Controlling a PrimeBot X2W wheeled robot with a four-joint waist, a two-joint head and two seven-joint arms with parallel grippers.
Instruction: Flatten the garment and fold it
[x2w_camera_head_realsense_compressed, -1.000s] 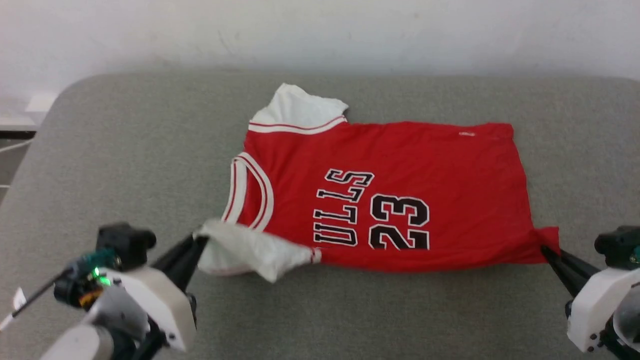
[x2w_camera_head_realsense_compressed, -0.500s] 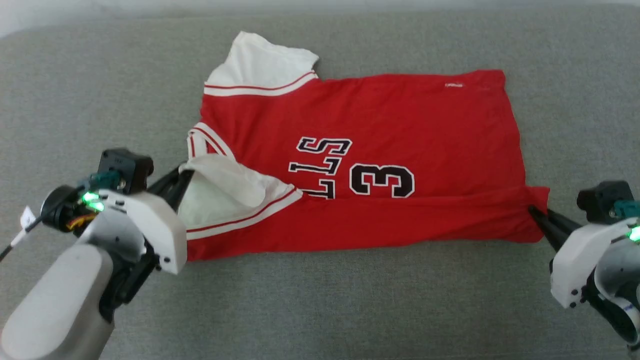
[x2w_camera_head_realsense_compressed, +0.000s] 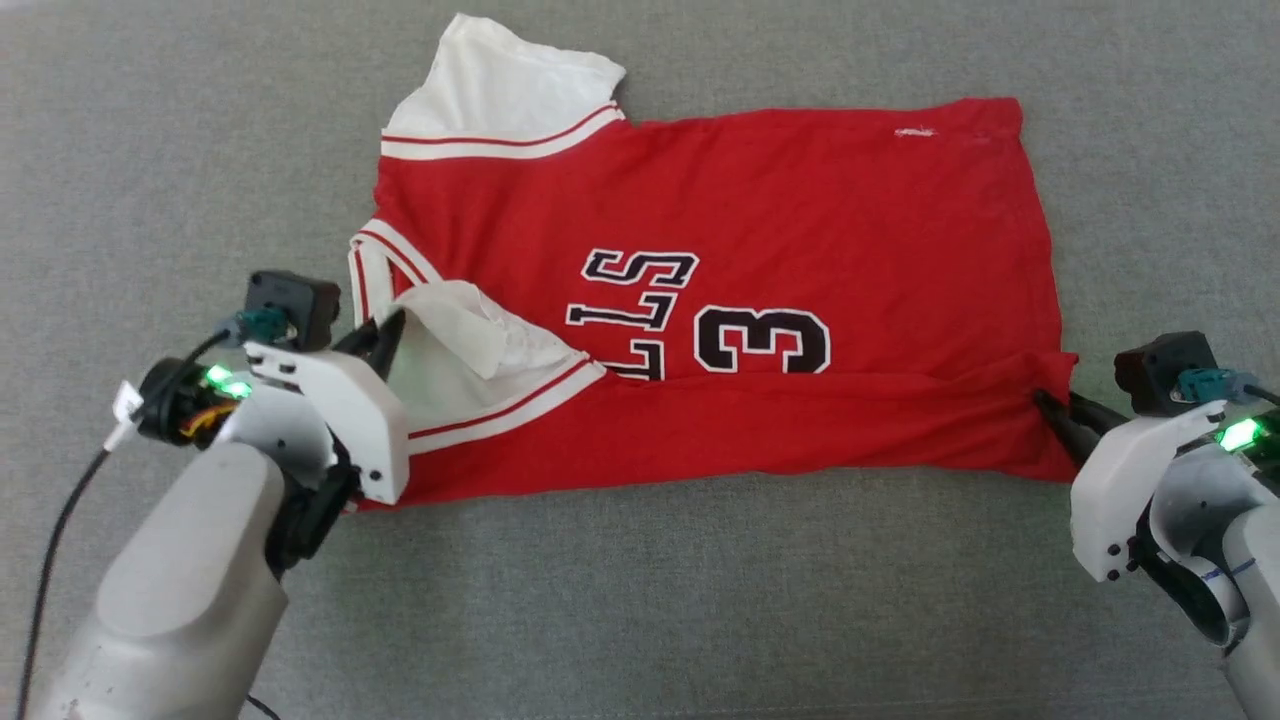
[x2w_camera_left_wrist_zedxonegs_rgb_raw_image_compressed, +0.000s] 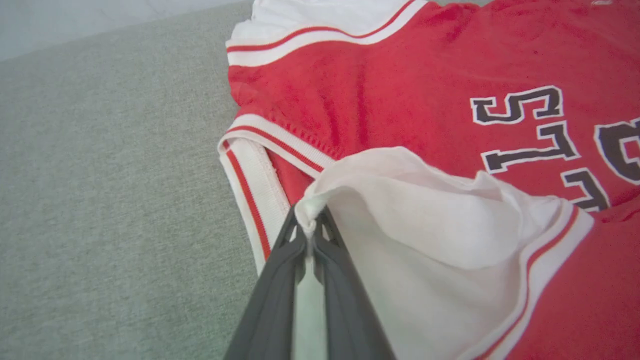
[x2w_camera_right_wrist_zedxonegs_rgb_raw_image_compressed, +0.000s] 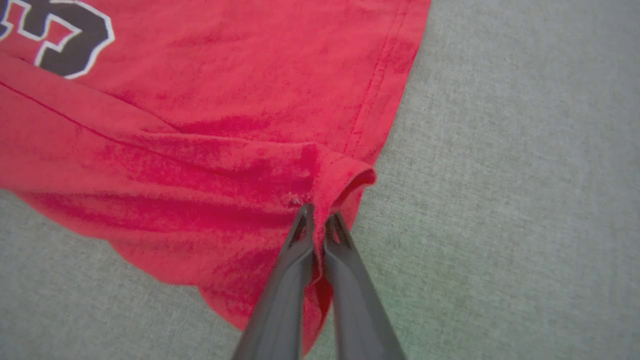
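Here, nearest, the left gripper (x2w_camera_head_realsense_compressed: 388, 335) is pinched on the tip of the white near sleeve (x2w_camera_head_realsense_compressed: 455, 335). The right gripper (x2w_camera_head_realsense_compressed: 1045, 405) is pinched on the near right hem corner of the red jersey (x2w_camera_head_realsense_compressed: 800, 200), which lies on the grey table (x2w_camera_head_realsense_compressed: 650, 600) with its near edge turned over. I judge both should travel farward together, taut and level, for a straight crease. There is no container here.

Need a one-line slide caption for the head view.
Folding the garment: left gripper shut on white sleeve, right gripper on hem corner, near edge laid over the lettering.
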